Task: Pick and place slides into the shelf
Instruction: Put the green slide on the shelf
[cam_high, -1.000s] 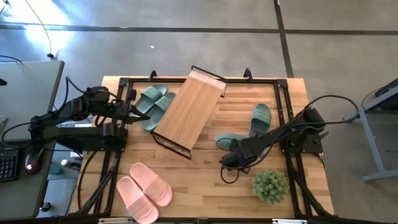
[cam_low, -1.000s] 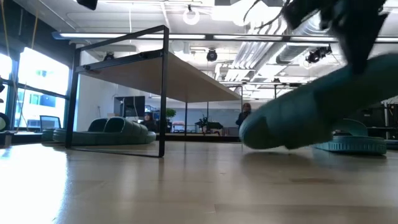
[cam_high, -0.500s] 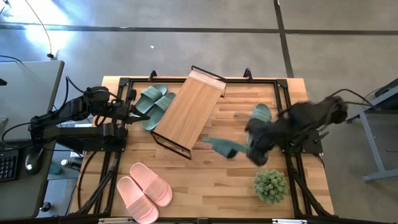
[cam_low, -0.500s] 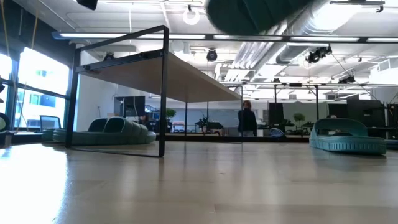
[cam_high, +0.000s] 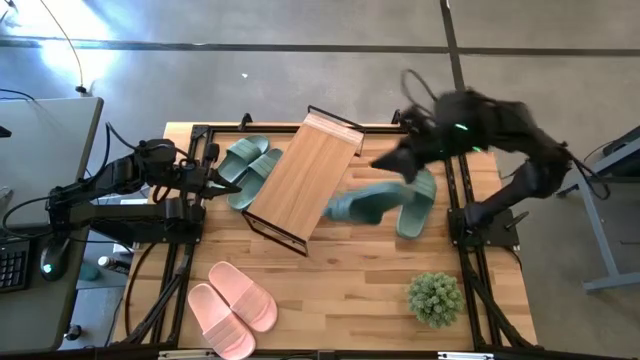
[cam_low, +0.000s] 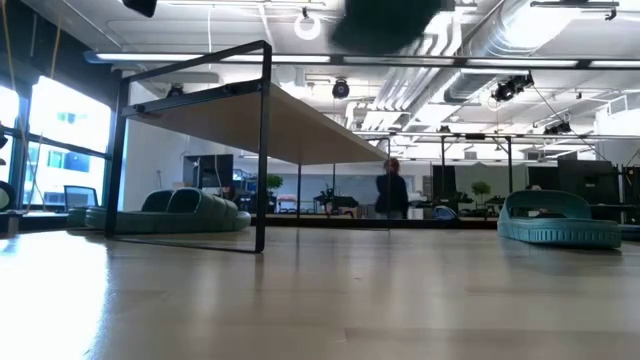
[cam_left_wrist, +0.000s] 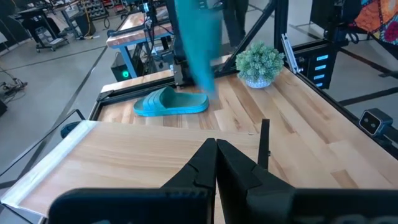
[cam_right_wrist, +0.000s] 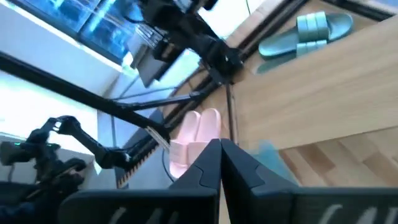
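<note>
The shelf (cam_high: 305, 180) stands askew mid-table, its bamboo top (cam_left_wrist: 124, 162) toward my left gripper (cam_left_wrist: 216, 146), which waits shut at the left edge. My right gripper (cam_high: 385, 162) is raised high over the table's far right, fingers shut together (cam_right_wrist: 219, 143) on a green slide. That slide (cam_high: 360, 205) shows as a blur in mid-air below it, upright in the left wrist view (cam_left_wrist: 196, 43). Another green slide (cam_high: 418, 195) lies sole-down on the table. A green pair (cam_high: 248, 165) lies left of the shelf, and a pink pair (cam_high: 232, 305) lies near the front.
A potted plant (cam_high: 435, 298) stands at the near right. Black frame rails (cam_high: 460, 200) run along the table's sides. Bare wood lies between the shelf and the plant. A person (cam_low: 390, 190) walks far behind the table.
My right gripper has risen from the table near the plant, carrying a green slide up and toward the far edge, and has turned to point down at a slant. The slide has left the table and now hangs blurred in the air beside the shelf's right side.
</note>
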